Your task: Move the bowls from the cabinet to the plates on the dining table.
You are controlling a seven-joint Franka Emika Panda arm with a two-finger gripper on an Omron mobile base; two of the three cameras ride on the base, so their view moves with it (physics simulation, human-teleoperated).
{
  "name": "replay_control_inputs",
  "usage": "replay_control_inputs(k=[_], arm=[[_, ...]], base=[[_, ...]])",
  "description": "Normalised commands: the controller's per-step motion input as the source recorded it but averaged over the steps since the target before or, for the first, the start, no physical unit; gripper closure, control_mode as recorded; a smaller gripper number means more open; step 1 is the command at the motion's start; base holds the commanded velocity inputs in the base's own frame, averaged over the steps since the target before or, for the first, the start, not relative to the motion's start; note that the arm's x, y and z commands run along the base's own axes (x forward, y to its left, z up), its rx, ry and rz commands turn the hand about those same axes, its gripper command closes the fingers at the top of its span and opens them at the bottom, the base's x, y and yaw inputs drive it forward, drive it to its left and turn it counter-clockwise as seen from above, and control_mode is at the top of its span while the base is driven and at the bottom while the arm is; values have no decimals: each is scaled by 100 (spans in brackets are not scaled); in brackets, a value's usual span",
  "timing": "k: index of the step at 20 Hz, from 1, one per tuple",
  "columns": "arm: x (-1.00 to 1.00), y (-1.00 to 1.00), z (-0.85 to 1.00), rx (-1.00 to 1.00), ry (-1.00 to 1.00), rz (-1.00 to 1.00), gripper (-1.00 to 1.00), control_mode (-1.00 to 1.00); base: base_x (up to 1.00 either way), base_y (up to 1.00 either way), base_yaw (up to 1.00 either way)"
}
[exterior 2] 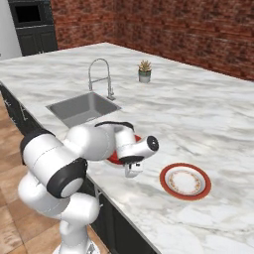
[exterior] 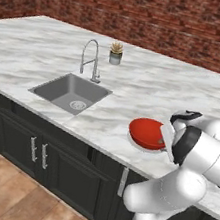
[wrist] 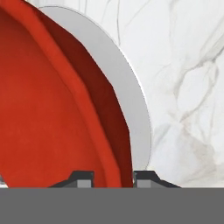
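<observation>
The glossy red bowl [exterior: 148, 132] sits on the pale white-grey plate [wrist: 127, 87] near the front edge of the marble dining table [exterior: 136, 86]. My gripper [wrist: 113, 177] straddles the bowl's rim [wrist: 109, 131], one finger inside and one outside, shut on it. From the right base, the hand [exterior 2: 131, 171] hides most of the bowl [exterior 2: 114, 159]. A red-orange plate [exterior 2: 166, 173] lies bare on the marble just to the right of the hand. The cabinet is out of view.
A steel sink [exterior: 70, 92] with a tall faucet [exterior: 91, 61] is set in the marble to the left. A small potted plant [exterior: 116, 52] stands behind it. Brick wall [exterior: 148, 17] runs along the back. Black doors [exterior: 39, 151] front the table.
</observation>
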Motion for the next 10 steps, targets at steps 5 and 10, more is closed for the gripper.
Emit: replay_control_inputs(k=[5,10], arm=[[4,-3,-3,0,1,0,-100,-100],[0,-5,5,0,0,0,-100,-100]], base=[[0,0,0],[0,0,0]])
